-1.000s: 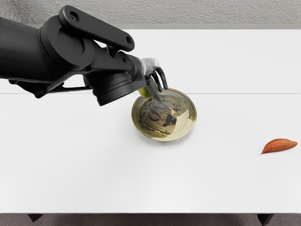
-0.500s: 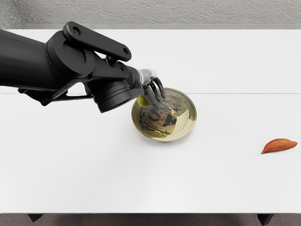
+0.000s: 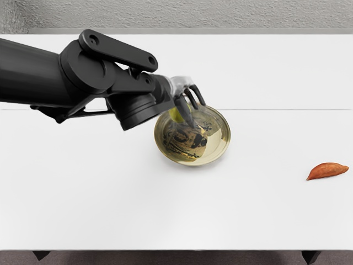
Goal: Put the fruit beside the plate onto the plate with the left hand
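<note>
Left hand (image 3: 183,102) hangs over the plate's (image 3: 225,139) far-left rim, fingers (image 3: 197,95) curled down around a small yellow-green fruit (image 3: 175,114) — only a sliver shows, kind unclear. The fruit is held just above that rim and, judging by the view, is not yet resting on the plate. Likely light, firm, smooth-skinned and roundish — prone to roll on the glossy plate, so release low, nearer the plate's middle. A wrap around its sides suits it. Orange-brown tapered item (image 3: 327,170) lies on the table (image 3: 110,193), well right of the plate. Right hand out of view.
</note>
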Robot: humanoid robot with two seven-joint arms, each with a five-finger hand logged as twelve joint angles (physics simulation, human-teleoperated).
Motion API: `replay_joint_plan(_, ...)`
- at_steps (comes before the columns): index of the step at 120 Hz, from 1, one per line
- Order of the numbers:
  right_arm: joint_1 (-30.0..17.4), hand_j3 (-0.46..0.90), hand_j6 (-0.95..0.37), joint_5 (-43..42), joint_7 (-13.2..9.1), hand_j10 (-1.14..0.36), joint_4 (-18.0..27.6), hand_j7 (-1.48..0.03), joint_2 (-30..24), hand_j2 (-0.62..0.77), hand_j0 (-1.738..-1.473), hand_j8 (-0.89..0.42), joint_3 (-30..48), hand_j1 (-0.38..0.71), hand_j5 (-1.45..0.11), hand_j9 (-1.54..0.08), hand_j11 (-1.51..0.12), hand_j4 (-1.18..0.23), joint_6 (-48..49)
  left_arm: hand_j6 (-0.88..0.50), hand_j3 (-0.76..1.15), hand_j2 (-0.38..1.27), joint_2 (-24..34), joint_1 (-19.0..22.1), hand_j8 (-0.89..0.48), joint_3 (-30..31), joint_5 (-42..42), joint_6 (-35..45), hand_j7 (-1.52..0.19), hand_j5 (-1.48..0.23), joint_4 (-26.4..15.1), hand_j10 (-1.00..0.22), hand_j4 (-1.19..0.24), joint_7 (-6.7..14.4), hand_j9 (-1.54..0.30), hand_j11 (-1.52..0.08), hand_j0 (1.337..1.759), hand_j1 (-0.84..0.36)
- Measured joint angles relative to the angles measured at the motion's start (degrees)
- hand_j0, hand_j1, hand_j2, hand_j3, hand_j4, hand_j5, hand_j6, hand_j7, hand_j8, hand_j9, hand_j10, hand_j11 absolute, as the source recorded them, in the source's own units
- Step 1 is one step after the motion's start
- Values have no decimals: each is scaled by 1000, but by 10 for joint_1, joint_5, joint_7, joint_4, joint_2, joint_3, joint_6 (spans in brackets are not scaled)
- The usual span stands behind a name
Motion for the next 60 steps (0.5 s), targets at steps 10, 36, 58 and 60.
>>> replay_joint_plan(10,0,0,-10,0,0,-10,0,-13,0,-2,-1658,-10,0,-337,-13,-13,-13,-10,0,-413,0,50,0,0,-349,1,7,1,-613,-618,1,-335,-441,-2,-606,-605,1652,-85)
replay_joint_plan(36,0,0,-10,0,0,-10,0,-13,0,-2,-1658,-10,0,-337,-13,-13,-13,-10,0,-297,0,48,0,-9,-275,7,13,2,-412,-414,2,-270,-307,-4,-410,-409,1656,15)
replay_joint_plan(58,0,0,-10,0,0,-10,0,-13,0,-2,-1658,-10,0,-337,-13,-13,-13,-10,0,-124,0,20,136,-50,-115,119,10,-157,-172,-173,-56,-113,-128,-1,-171,-171,1657,209)
replay_joint_plan(60,0,0,-10,0,0,-10,0,-13,0,-2,-1658,-10,0,-337,-13,-13,-13,-10,0,-115,0,19,164,-48,-107,134,10,-187,-159,-160,-60,-105,-119,-1,-158,-158,1657,219)
